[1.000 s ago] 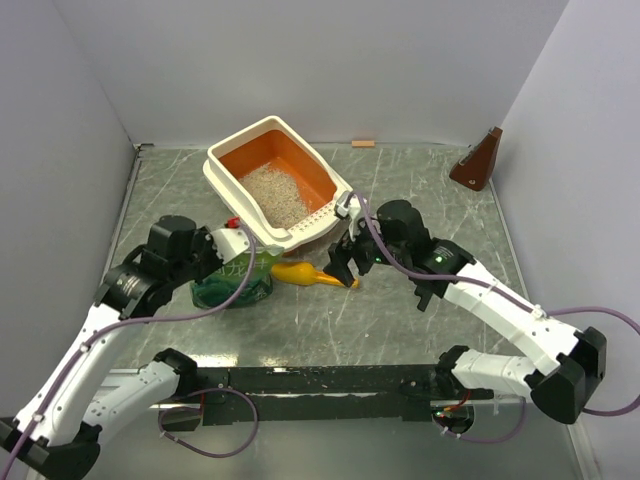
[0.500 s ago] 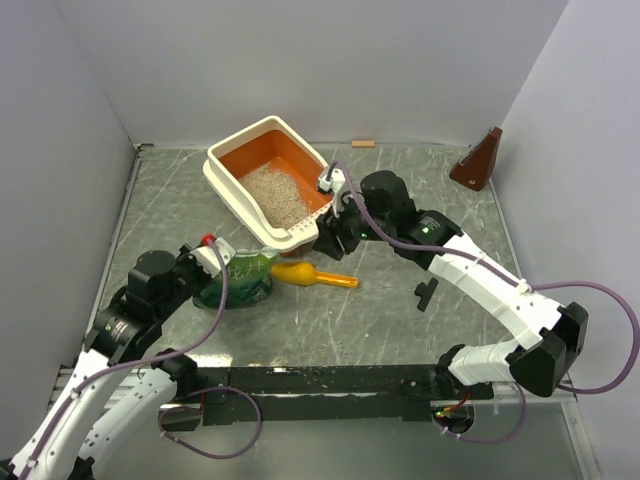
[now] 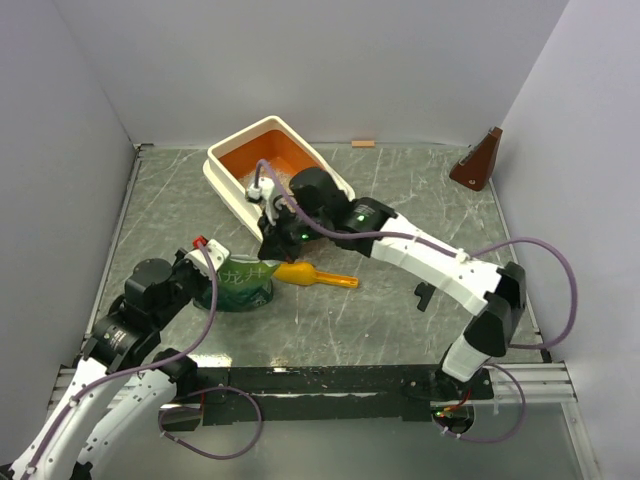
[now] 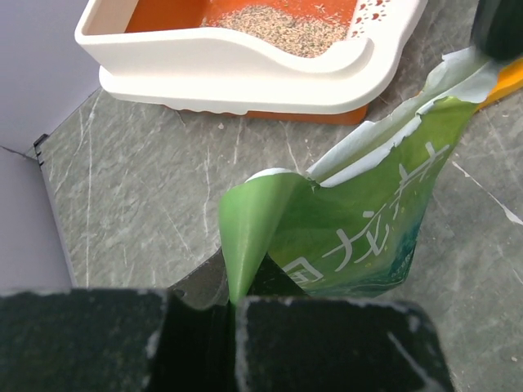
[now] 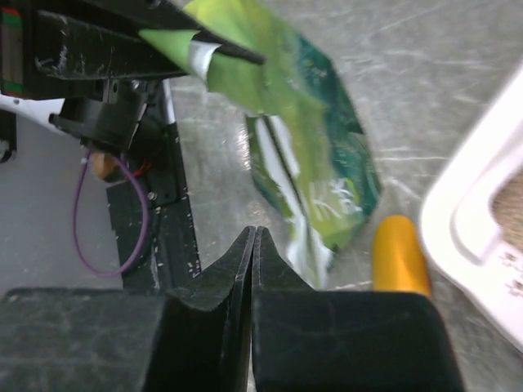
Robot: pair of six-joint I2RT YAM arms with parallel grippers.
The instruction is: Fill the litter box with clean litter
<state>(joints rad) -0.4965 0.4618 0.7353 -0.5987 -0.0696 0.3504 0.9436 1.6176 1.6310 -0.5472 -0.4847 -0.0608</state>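
The litter box (image 3: 232, 140) stands at the back centre, cream rim and orange inside, and also shows in the left wrist view (image 4: 229, 69). A patch of clean litter (image 4: 286, 20) lies in it; from above, my right arm covers most of it. My left gripper (image 4: 233, 306) is shut on a corner of the crinkled green bag (image 4: 368, 220) (image 3: 240, 283), which lies just in front of the box. My right gripper (image 5: 253, 233) hangs over the bag's torn top (image 3: 272, 245), shut, with nothing between its fingers.
A yellow-orange scoop (image 3: 315, 275) lies on the table right of the bag, close to the box's front edge. A brown wedge-shaped object (image 3: 478, 162) stands at the back right. A small wooden block (image 3: 362, 143) sits by the back wall.
My right arm has swung left, from beside the scoop across the front of the box to above the bag, and its jaws have gone from open to shut. The left gripper stayed nearly in place, still holding the bag.
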